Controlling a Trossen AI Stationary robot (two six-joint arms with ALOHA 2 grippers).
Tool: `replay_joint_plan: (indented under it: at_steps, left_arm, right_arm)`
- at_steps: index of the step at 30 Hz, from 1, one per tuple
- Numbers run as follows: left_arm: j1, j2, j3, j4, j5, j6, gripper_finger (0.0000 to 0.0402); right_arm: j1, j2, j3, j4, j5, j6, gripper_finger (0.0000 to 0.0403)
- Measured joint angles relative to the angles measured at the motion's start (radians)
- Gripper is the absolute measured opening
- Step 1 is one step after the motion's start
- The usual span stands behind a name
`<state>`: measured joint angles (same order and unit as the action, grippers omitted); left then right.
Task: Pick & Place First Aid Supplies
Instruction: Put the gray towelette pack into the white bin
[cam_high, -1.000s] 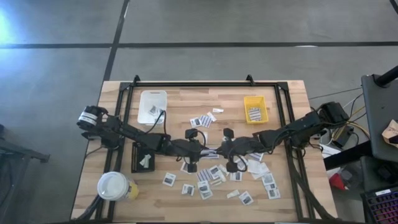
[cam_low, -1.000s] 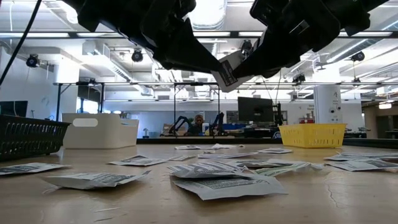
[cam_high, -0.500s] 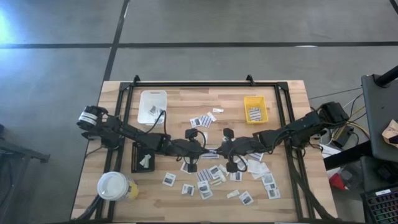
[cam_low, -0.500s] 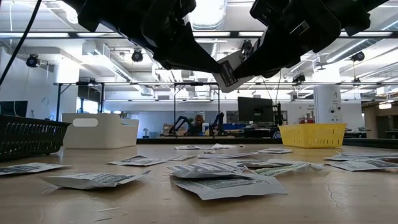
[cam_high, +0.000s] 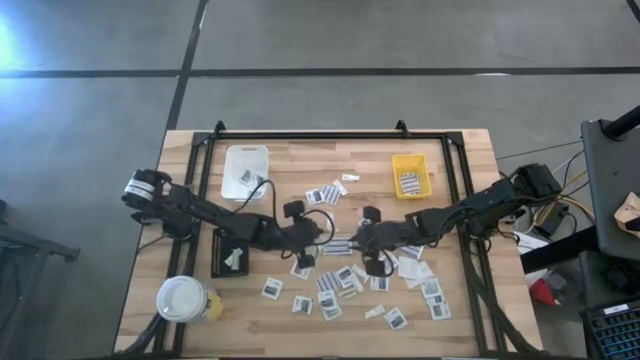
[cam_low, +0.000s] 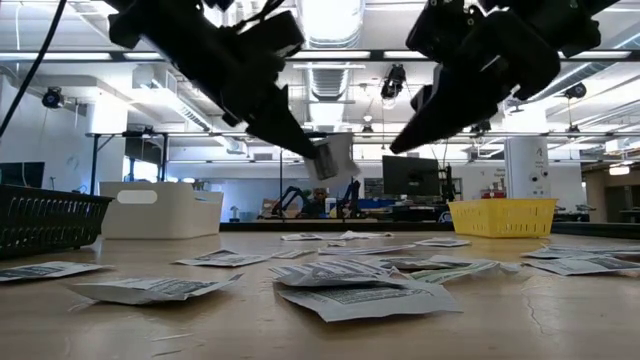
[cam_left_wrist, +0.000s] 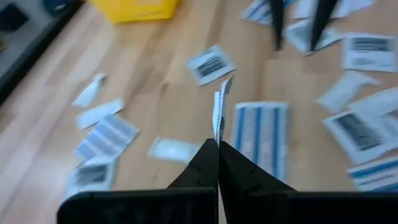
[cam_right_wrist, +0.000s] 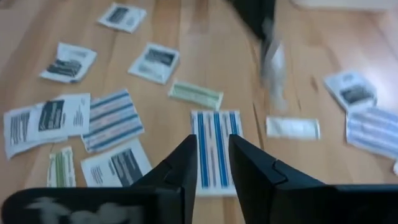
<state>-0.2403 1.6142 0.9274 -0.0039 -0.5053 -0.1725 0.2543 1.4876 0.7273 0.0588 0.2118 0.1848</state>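
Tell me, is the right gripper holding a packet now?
No, the right gripper is open and empty; the left gripper holds the packet.

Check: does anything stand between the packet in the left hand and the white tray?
Nothing visible does. The left hand holds the packet in the air above the table; the white tray lies beyond bare wood, and the right hand is on the other side.

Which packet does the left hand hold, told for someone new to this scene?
Find the wooden table, then the left hand above its middle. The white packet pinched on edge in its shut fingertips is the only one in the air; all others lie flat.
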Motion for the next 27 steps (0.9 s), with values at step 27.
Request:
replay_joint_plan:
  at_steps: [27]
  left_arm:
    - [0.125,-0.326,0.000,-0.806,-0.466,-0.588,0.0000]
  right_arm:
    - [0.003,0.000,-0.001,-0.054,-0.003,0.051,0.0063]
